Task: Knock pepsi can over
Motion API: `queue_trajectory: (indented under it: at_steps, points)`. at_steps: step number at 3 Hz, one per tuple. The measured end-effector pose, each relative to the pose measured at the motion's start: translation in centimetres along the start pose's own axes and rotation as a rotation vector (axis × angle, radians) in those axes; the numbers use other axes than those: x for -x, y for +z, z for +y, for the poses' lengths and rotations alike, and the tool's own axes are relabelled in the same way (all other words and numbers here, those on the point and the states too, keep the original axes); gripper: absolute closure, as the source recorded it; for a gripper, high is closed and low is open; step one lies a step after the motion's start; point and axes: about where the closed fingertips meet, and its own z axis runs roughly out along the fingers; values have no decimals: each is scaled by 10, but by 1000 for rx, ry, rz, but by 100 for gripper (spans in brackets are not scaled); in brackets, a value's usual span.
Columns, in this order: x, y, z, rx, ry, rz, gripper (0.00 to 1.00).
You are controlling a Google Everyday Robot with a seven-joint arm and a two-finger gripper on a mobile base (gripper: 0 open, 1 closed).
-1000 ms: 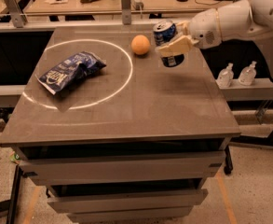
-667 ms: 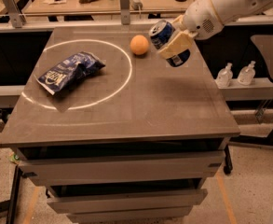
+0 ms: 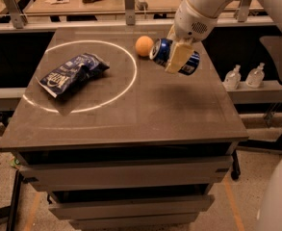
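Tool hangs over the far right part of the bench, on the white arm dropping in from the top right. Its pale near finger lies flat across the front of the can, and the can is pinched at its middle. The other finger is hidden behind the blue body, so I'm calling it a closed grip on looks alone.

Now the key relation: the can is not upright. Its long axis runs close to level, with the silver top pointing left and a little away from us and the base out to the right. So the can sits right inside the tool, crosswise to that finger, not off to one side.

Is it down on the bench? A shadow lies just beneath it. I'd say it is a few centimetres clear of the surface.

The orange sits just beside the can's top end, close but seemingly apart. Well off to the left, the chip bag lies inside the white ring.

My read is that the tipping is all but done. What's left is a release that leaves the can on its side. With the axis lying this way it would roll toward us or away, not into the orange.
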Motion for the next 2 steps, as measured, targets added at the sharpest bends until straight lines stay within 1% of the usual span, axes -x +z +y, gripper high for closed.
queue_trajectory:
  at_steps: [1, 2]
  points:
    - [-3, 19, 1, 34, -60, 120, 100]
    - [-4, 42, 5, 77, -108, 194, 100]
